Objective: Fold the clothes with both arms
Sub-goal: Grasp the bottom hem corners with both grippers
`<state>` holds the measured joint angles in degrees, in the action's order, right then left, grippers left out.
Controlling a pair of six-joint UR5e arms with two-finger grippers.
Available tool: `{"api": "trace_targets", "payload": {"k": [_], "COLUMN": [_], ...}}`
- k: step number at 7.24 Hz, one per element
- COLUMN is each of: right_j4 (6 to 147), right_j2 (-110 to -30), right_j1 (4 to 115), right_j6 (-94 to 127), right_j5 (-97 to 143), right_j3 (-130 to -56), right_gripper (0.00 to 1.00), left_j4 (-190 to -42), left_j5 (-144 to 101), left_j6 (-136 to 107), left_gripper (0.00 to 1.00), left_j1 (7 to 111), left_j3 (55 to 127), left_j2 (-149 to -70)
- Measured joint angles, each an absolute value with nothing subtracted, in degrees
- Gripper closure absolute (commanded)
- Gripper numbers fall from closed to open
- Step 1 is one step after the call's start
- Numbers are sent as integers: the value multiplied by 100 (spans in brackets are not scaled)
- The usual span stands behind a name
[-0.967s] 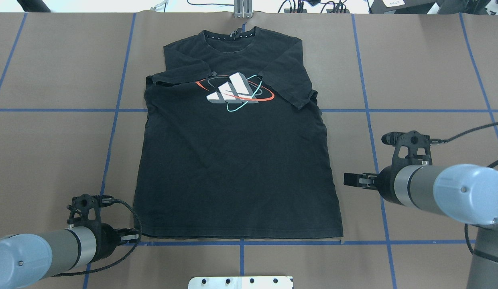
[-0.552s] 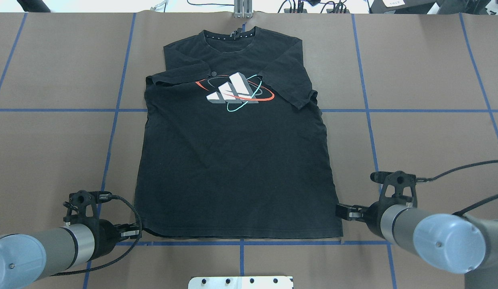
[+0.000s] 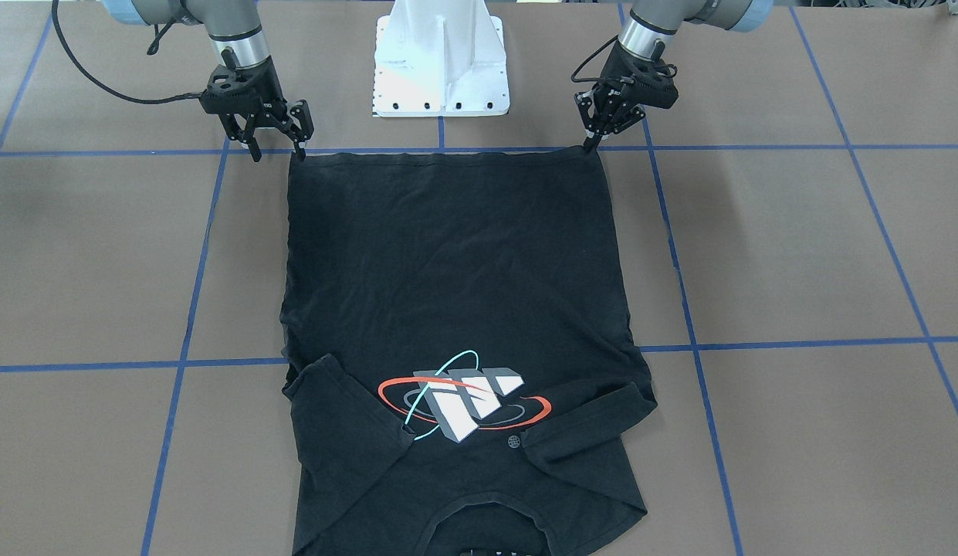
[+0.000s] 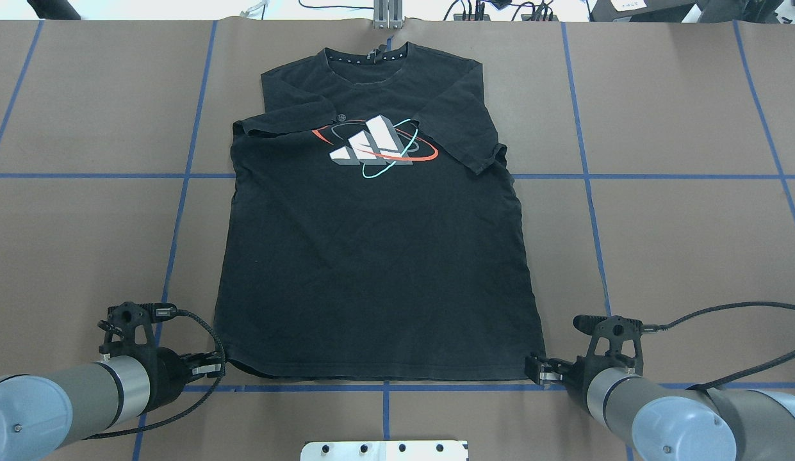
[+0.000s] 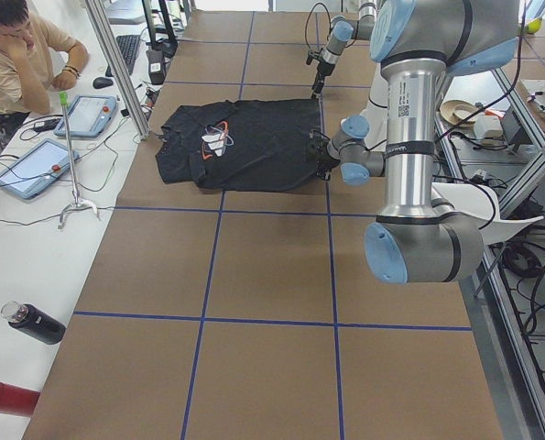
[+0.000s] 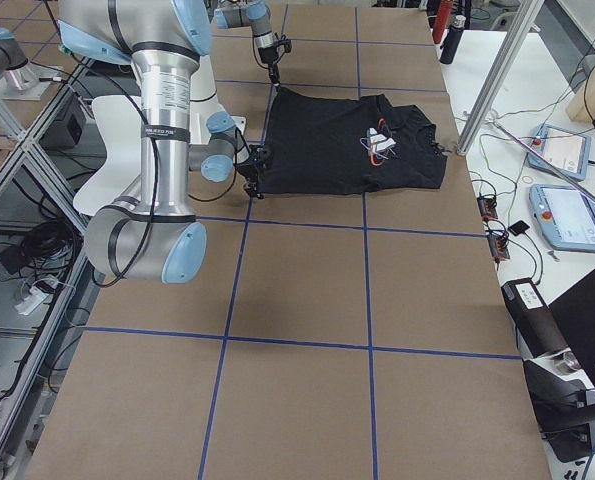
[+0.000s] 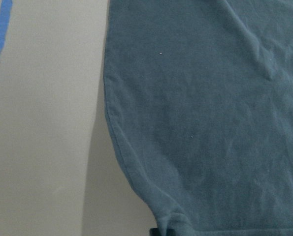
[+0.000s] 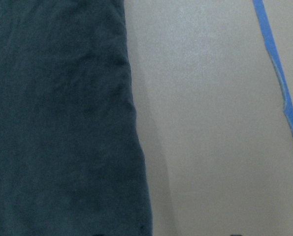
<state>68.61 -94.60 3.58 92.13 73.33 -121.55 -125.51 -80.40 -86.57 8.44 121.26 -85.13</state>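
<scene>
The black T-shirt point(image 4: 378, 269) lies flat on the table, print point(image 4: 375, 147) up, collar at the far side, both sleeves folded inward. It also shows in the front view point(image 3: 455, 255). My left gripper point(image 4: 213, 369) sits low at the near-left hem corner, shut on it point(image 3: 592, 141). In the left wrist view the corner point(image 7: 166, 221) is bunched at the fingertips. My right gripper point(image 4: 533, 371) is open at the near-right hem corner point(image 3: 278, 148), jaws spread, one fingertip point(image 3: 300, 148) touching the corner. The right wrist view shows the shirt's side edge point(image 8: 131, 118) on bare table.
The white pedestal base point(image 3: 440, 58) stands just behind the hem, between the arms. Blue tape lines point(image 4: 384, 387) grid the brown table. An operator point(image 5: 20, 55), tablets and bottles are past the table's far edge in the left side view.
My right arm has swung back toward the robot, from beside the shirt's side down to the near-right hem corner. By the left gripper the hem corner has curled inward.
</scene>
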Motion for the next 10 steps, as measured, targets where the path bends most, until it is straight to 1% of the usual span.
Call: {"api": "trace_targets", "payload": {"k": [1,3,6,8,10], "right_j4": [6859,6863,6864,6866,6880], "right_j2": [-9459,-9452,-9427,-9391,-9360], "right_j1": [257,104,28,20,18], "right_j6": [9243,9261,9256,9253,9251], "right_j5": [7279,7213,7210,7214,7210], "right_j3": [-12145,-12110,-12060,-12055,-12051], "right_gripper": [42,52,53,60,60], "left_j4": [-12551,-12551,-12551,-12551,-12551], "left_j5": [-8021,-8009,-8007,-8007,-8007], "left_j6": [-8657,-8657,-8657,-8657,-8657], "left_gripper": [100,100,100,100,100], "left_j1": [844,845,851,852,853], "left_j3": [12125,12127,12129,12129,12143], "left_j2": [-8507,-8498,-8491,-8490,-8490]}}
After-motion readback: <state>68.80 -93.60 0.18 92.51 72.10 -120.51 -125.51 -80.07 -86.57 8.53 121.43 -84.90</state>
